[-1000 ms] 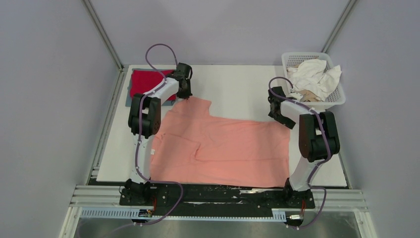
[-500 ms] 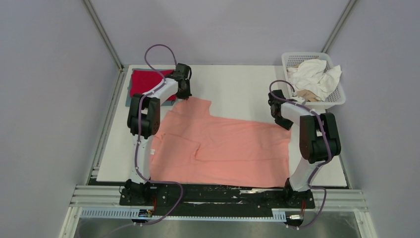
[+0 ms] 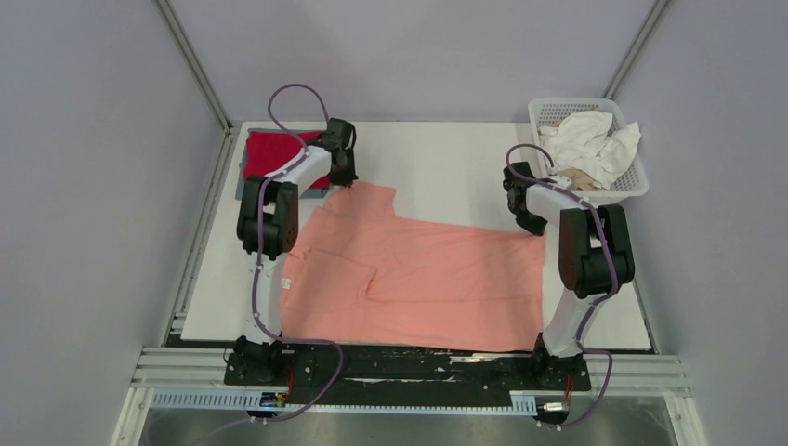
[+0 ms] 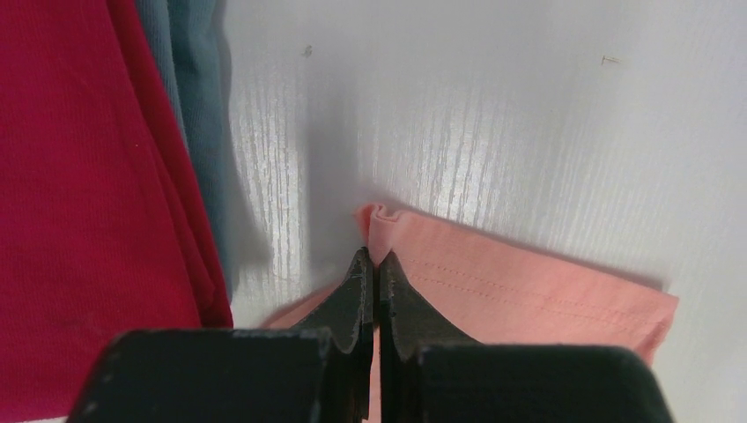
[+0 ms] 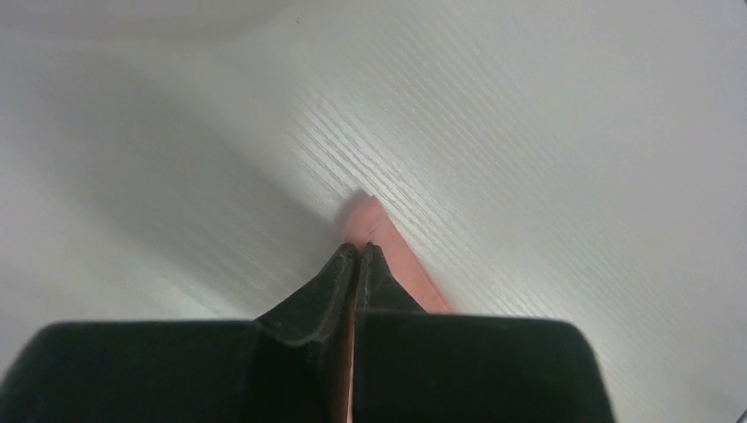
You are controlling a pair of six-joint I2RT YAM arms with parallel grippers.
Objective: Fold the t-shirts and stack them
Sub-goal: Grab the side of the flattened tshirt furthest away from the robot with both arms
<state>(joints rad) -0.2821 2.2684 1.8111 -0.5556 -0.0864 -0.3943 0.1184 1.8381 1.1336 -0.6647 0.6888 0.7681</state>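
Pale walls close round a white, faintly grained table (image 3: 446,163), and most of its near half is covered by the salmon-pink t-shirt (image 3: 437,274), spread flat between my two arms with its near edge along the table's near edge. At the far left corner a folded red t-shirt (image 3: 271,153) sits on top of a grey-blue t-shirt (image 4: 189,97), which I take to be the start of the stack. At the far right a white lattice basket (image 3: 635,190) holds crumpled white t-shirts (image 3: 590,137) and a bit of beige cloth (image 3: 578,179). My left gripper (image 4: 377,264) is pinched tight on the pink shirt's far left corner, near the red one, with a small pucker of hem poking out past the tips. My right gripper (image 5: 357,254) is clamped on the far right corner, a little point of pink showing beyond jaws that meet with no gap. So I hold the far edge at both ends. This cloth looks light, thin and limp: I expect it to sag between my two holds and drag on the table rather than keep any shape, and a grip on so little fabric could slip if I pull hard. Stitched hems and corners are the soundest places to take it. Lifting both ends together and evenly should, I reckon, carry the far edge toward the near one without bunching.
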